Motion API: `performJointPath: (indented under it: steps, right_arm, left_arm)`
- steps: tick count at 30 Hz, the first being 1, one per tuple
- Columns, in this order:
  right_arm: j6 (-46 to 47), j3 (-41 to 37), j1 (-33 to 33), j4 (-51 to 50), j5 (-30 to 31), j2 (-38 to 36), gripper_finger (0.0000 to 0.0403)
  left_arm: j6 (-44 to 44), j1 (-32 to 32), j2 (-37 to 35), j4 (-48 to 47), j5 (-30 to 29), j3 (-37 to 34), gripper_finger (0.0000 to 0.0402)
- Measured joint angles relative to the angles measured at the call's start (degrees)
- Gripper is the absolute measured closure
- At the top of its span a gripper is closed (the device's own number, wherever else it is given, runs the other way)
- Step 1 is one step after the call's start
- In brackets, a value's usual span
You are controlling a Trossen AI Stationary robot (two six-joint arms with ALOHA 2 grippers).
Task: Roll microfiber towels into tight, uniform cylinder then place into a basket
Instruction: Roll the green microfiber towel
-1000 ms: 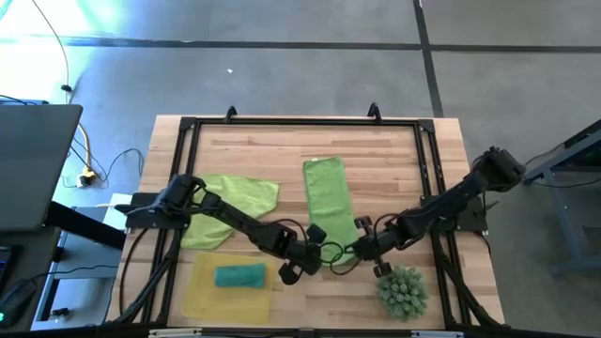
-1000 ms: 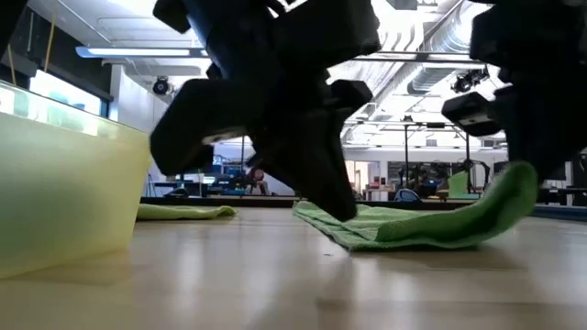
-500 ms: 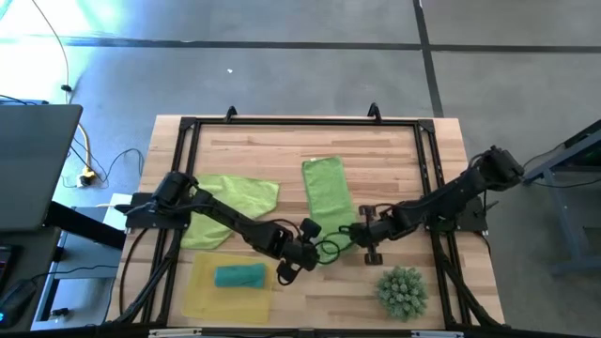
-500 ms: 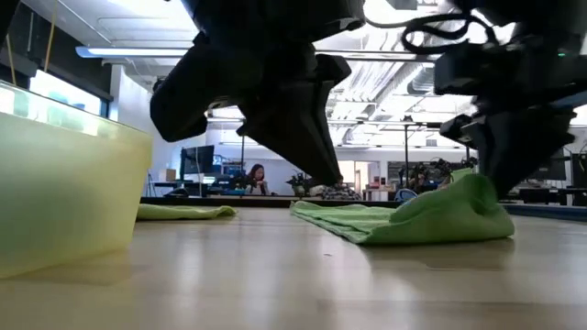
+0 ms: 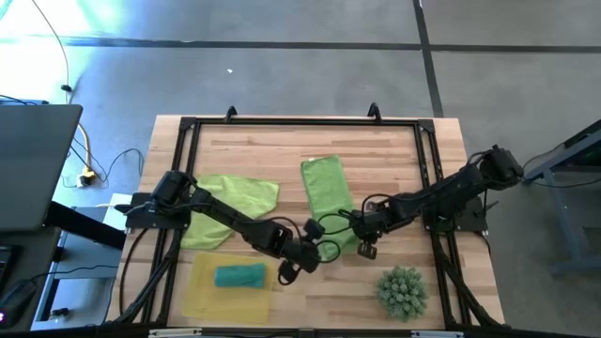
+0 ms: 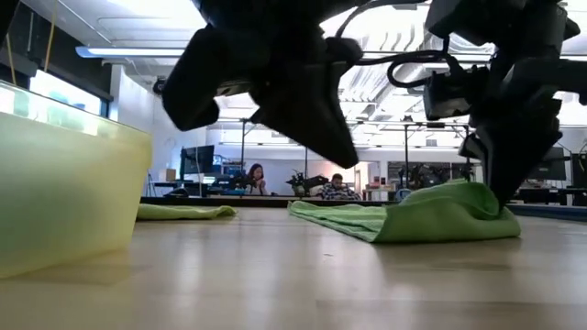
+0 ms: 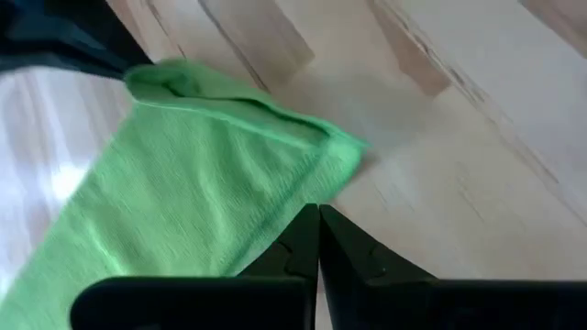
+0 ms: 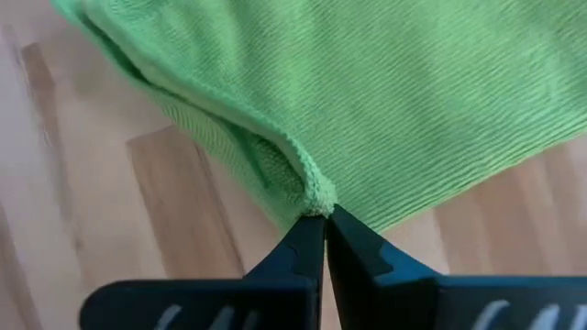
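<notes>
A long green towel (image 5: 324,192) lies flat on the wooden table's middle, its near end folded up into a hump (image 6: 449,211). My right gripper (image 8: 325,213) is shut on that near end. My left gripper (image 7: 318,213) is shut and hovers just above the towel's near left corner (image 7: 339,147), clear of it in the low view (image 6: 350,160). The basket (image 5: 202,296) stands at the near left and holds a teal rolled towel (image 5: 239,275). My right gripper pinches the hemmed edge (image 8: 316,194) of the towel's near end between its two fingertips, coming steeply from above. The pinched edge is doubled back over the towel, making a low fold that rests on the table (image 6: 459,215). The rest lies flat.
A second green towel (image 5: 235,197) lies crumpled at the table's left, beyond the basket. A spiky green plant (image 5: 402,291) stands at the near right. A black frame (image 5: 300,122) runs round the tabletop. People sit in the room behind (image 6: 252,176).
My right gripper has gone toward the table's far and left side and rolled its wrist, carrying the towel's near end over onto itself; that end, first raised, now sits as a low fold. My left gripper has risen off the towel.
</notes>
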Motion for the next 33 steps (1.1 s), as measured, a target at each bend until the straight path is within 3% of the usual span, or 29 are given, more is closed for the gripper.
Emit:
performJointPath:
  steps: [10, 18, 22, 29, 33]
  right_arm:
    - [5.87, 0.02, -0.41, -8.37, 3.96, 0.00, 0.0401]
    - [9.30, 0.02, -0.52, -9.17, 4.74, -0.02, 0.0401]
    - [9.94, 0.02, -0.60, -9.11, 5.02, -0.02, 0.0401]
    - [9.90, 0.04, -1.59, -9.02, 7.20, 0.00, 0.0401]
    - [9.76, 0.04, -2.50, -9.07, 7.33, -0.01, 0.0401]
  left_arm:
    - [5.42, 0.88, 0.10, 5.41, 2.34, 0.00, 0.0401]
    - [8.10, 3.09, 3.45, 14.52, 10.21, 0.00, 0.0401]
    - [10.17, 4.04, 4.87, 21.00, 10.99, -0.04, 0.0401]
    - [3.19, 6.76, 7.65, 30.22, 12.92, 0.00, 0.0401]
    - [2.20, 7.74, 8.18, 30.58, 12.98, 0.01, 0.0401]
